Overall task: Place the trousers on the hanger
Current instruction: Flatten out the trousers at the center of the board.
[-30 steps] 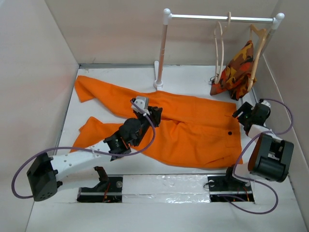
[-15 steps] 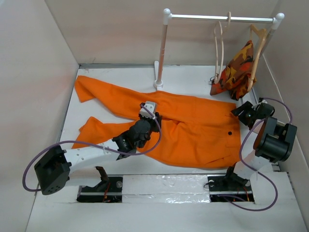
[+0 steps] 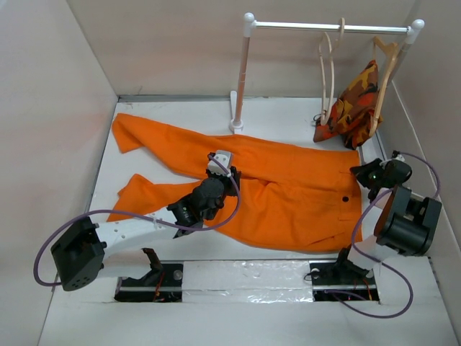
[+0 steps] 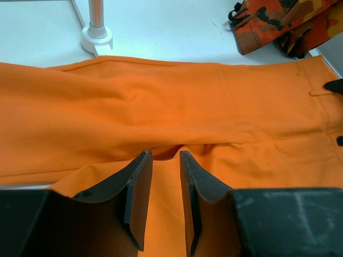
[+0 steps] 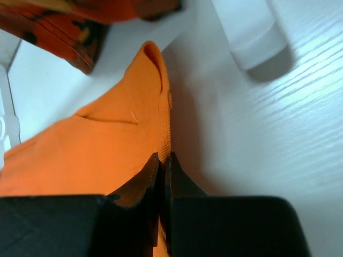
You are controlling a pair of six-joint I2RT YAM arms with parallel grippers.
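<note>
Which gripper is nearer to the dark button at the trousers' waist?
Right. The right gripper is pinched on the waistband edge of the trousers, just up and right of the button. The left gripper is far to the button's left, over the crotch.

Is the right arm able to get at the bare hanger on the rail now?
Probably not yet. The way to the hanger looks free, but the right hand is shut on the trousers at the waist edge, so it is occupied.

Orange trousers lie spread flat — legs leftward; pale hanger hangs on rail.
</note>
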